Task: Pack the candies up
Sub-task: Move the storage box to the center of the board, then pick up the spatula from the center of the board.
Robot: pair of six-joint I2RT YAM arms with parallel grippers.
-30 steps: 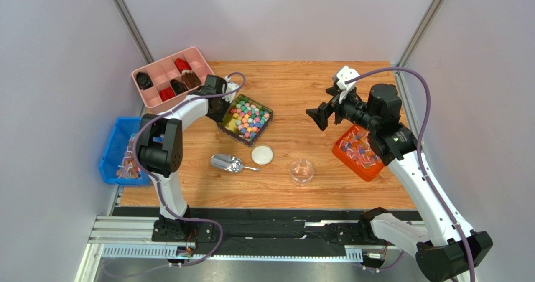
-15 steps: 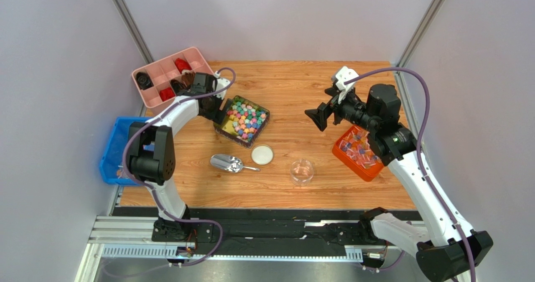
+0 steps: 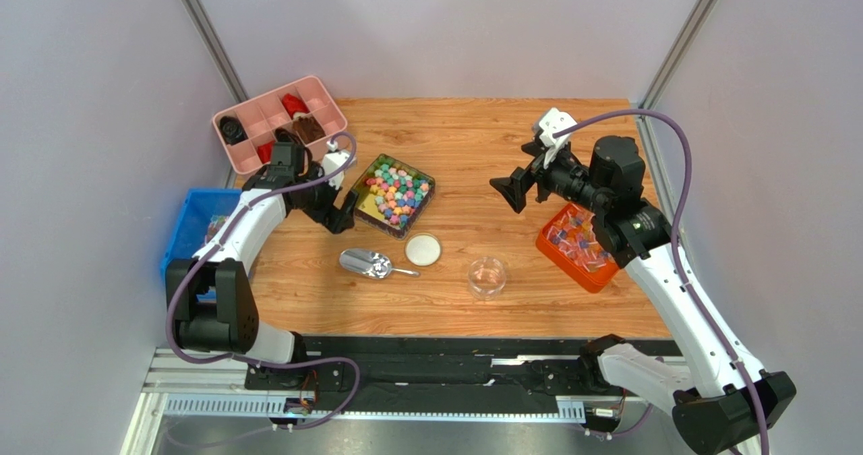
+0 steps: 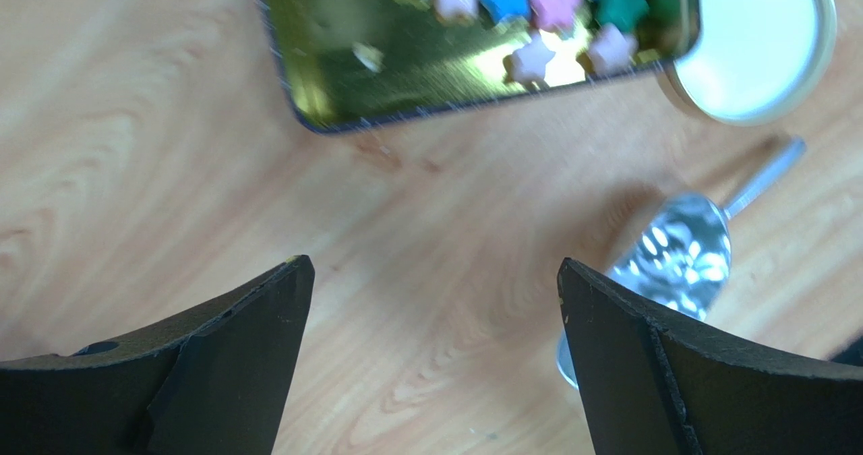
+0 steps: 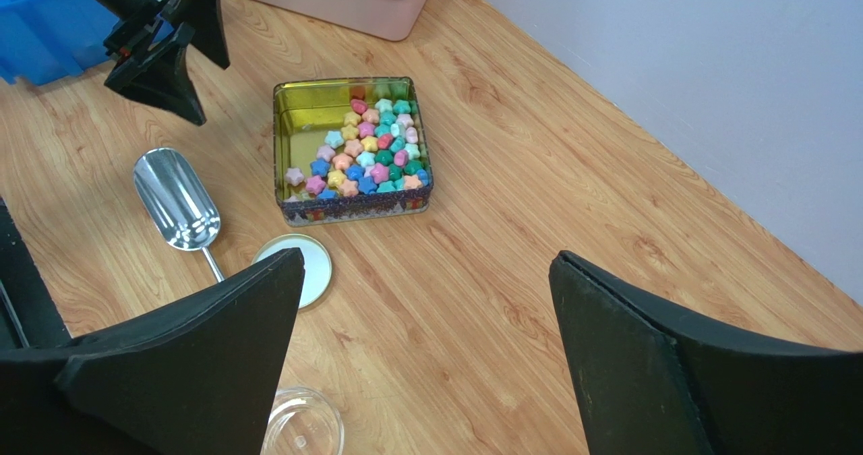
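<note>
Though small, the candies [image 5: 370, 152] read clearly as star-shaped pieces in mixed pastels (pink, green, blue, yellow, orange) w/ a matte, chalky look. They lie loose in a square tin [image 5: 304, 121] w/ a gold inside and dark patterned walls. They are heaped toward its far and right sides, so the near-left part of the gold floor shows bare.

Tin sits left of ctr on the tabletop [image 3: 486, 142], closer to the far edge than the near one, at an angle to the edges. Just beside its near corner lies a round white lid [image 3: 422, 249], flat. Left of that is a shiny metal scoop [image 3: 367, 263], handle toward the lid. Clear glass jar [image 3: 487, 275] stands nearer the near edge, apart from the lid.

Left gripper [image 3: 341, 215] hangs just off the tin's left side, jaws spread wide, nothing btwn them. Right gripper [image 3: 510, 189] is up over the right half of the tabletop, pointed toward the tin, jaws also wide, holding nothing.

Pink divided tray [image 3: 273, 121] is at the far-left corner, blue bin [image 3: 187, 238] off the left edge, orange bin [image 3: 577, 245] by the right edge.
</note>
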